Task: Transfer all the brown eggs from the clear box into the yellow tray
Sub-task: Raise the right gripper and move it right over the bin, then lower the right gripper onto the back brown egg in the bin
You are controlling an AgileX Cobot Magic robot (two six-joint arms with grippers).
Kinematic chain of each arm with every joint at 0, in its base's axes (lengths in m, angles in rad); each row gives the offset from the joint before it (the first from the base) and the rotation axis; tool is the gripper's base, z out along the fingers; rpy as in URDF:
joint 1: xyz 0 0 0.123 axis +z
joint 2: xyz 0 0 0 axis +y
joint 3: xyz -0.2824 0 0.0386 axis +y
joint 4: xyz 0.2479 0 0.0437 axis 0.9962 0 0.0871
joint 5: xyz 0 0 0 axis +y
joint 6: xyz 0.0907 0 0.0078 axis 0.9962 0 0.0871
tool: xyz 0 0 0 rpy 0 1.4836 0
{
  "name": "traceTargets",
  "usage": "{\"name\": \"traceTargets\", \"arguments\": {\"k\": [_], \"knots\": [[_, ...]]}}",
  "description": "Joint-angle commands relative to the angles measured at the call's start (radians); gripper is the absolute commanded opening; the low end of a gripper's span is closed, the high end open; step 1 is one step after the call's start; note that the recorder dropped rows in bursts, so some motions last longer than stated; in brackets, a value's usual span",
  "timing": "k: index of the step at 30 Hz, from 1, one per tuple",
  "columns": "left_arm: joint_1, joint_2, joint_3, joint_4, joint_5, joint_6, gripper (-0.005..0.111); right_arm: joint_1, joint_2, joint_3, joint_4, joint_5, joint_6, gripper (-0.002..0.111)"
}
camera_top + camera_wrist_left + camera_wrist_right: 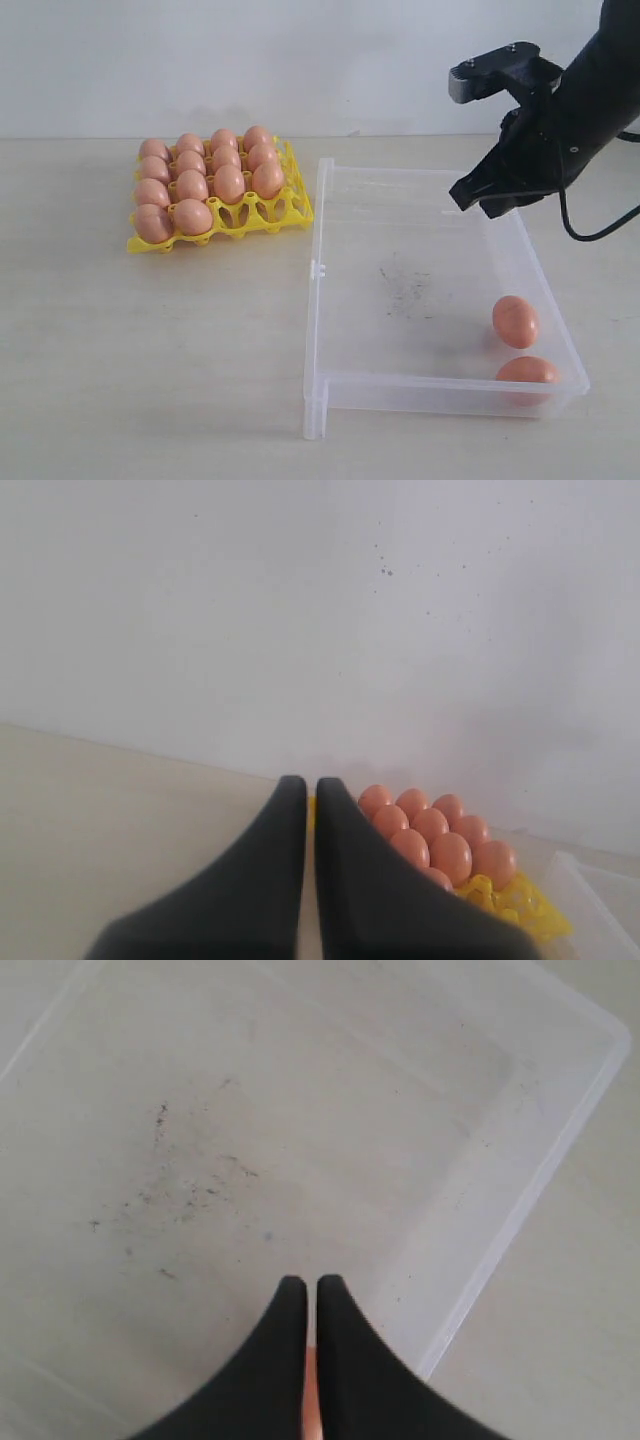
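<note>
Above the clear box [316, 300], the right gripper [478, 203], fingers [355, 1370] pressed together and seemingly empty, should open wide, then drop squarely over either remaining brown egg [515, 321].

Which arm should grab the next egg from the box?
Right. The right claw hangs over the clear box, on the side where the two brown eggs lie; the left claw faces the yellow tray instead.
</note>
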Motion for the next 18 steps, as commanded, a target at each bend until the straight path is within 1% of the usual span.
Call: {"name": "traceTargets", "arguments": {"k": [1,2,4,9,10,11,18], "knots": [[-0.004,-0.003,-0.003,-0.003,0.0,0.009,0.004,-0.006,0.008,0.002,0.01,0.059,-0.021,0.0],[-0.004,-0.003,-0.003,-0.003,0.0,0.009,0.004,-0.006,0.022,0.002,0.007,0.089,-0.021,0.002],[-0.004,-0.003,-0.003,-0.003,0.0,0.009,0.004,-0.006,0.059,0.002,-0.002,0.139,-0.025,0.01],[-0.004,-0.003,-0.003,-0.003,0.0,0.009,0.004,-0.002,0.126,0.0,-0.002,0.169,-0.014,0.046],[-0.004,-0.003,-0.003,-0.003,0.0,0.009,0.004,-0.002,0.132,0.0,-0.002,0.166,-0.014,0.05],[-0.004,-0.003,-0.003,-0.003,0.0,0.009,0.004,-0.002,0.134,0.0,-0.002,0.167,-0.014,0.052],[-0.004,-0.003,-0.003,-0.003,0.0,0.009,0.004,-0.002,0.134,0.0,-0.017,0.167,0.021,0.051]]}}
